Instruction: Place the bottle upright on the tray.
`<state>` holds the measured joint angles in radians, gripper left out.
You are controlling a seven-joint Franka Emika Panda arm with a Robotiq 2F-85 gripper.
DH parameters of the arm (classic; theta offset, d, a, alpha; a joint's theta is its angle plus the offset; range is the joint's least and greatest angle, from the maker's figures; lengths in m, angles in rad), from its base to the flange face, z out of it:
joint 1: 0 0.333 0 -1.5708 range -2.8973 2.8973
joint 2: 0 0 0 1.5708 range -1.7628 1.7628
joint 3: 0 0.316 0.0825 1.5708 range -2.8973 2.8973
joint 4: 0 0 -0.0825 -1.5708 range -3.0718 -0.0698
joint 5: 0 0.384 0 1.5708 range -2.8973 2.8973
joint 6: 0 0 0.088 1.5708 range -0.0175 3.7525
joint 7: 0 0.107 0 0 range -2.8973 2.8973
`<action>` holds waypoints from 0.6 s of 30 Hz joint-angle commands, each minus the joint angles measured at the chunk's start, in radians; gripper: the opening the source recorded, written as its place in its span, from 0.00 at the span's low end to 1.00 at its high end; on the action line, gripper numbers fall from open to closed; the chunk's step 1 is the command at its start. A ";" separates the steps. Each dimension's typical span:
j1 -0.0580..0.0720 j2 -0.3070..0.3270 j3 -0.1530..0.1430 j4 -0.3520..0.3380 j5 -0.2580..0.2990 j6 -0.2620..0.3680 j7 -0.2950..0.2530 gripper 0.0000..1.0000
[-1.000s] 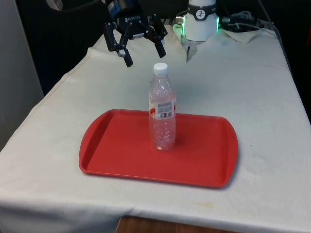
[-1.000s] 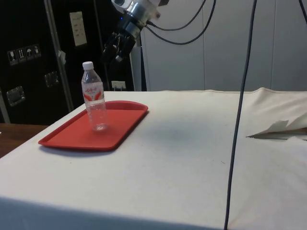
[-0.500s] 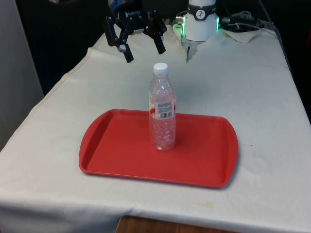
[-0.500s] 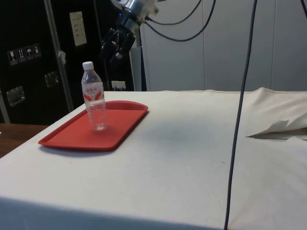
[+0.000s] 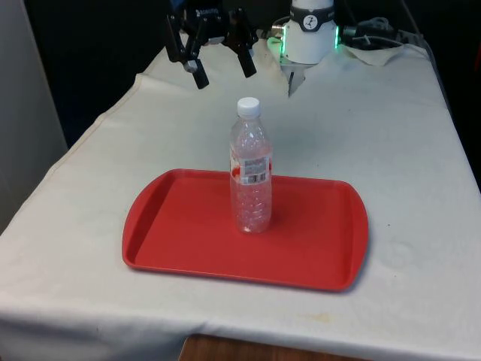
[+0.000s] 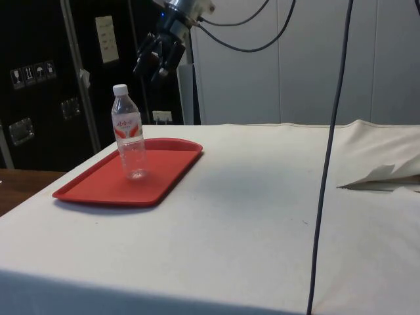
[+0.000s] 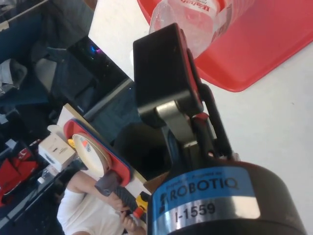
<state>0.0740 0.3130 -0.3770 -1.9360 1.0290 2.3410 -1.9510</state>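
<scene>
While the bottle (image 5: 250, 174) stands upright mid-tray (image 5: 173, 233), we see its red-and-white label with a barcode — the gripper (image 5: 220, 68), marked ROBOTIQ I-1559, hangs above and beyond it, fingers spread.

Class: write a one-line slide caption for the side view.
Clear bottle stands upright on red tray; open claw hangs above it.

Front and side cameras, both on tray (image 5: 316, 263); wrist close, perhaps overhead.
</scene>
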 commanded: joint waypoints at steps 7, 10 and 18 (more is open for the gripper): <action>0.011 -0.008 -0.004 0.002 -0.047 0.014 0.007 1.00; 0.005 -0.006 0.000 0.007 -0.040 0.000 0.000 1.00; 0.018 -0.027 -0.004 0.009 -0.107 0.010 0.014 1.00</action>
<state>0.0840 0.2910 -0.3770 -1.9250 0.9450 2.3410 -1.9490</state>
